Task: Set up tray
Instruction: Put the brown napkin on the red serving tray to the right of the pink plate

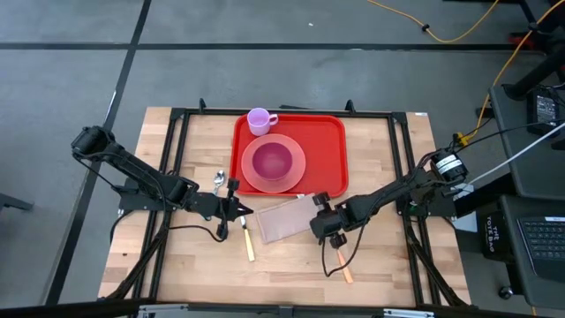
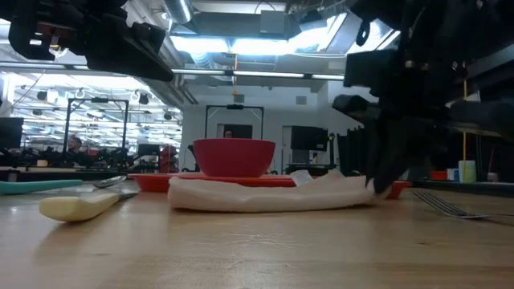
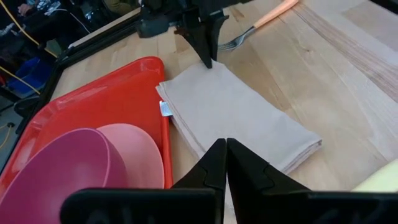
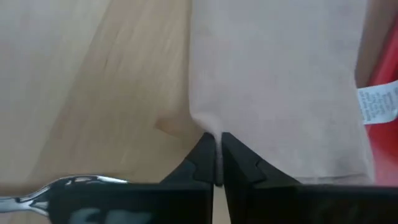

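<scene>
Partly set: plate (image 1: 274, 165), bowl (image 1: 272, 160), cup (image 1: 259, 120) on tray (image 1: 331, 150); right tool (image 1: 320, 212) pinching napkin (image 1: 282, 220) corner; left tool (image 1: 240, 210) closed empty; cutlery left on desk (image 1: 291, 265)

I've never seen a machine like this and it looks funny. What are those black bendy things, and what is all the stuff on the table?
Those are two robot arms, each ending in a two-fingered hand. One picture looks down from above, one looks level across the table, and two come from small cameras on the wrists. On the wooden table lies a red tray with a pink plate, a bowl on it, and a purple cup. Beside the tray lie a folded beige napkin, a spoon, a fork and a knife. The right hand is shut on the napkin's edge. The left hand is shut too, holding nothing, near the napkin.
</scene>
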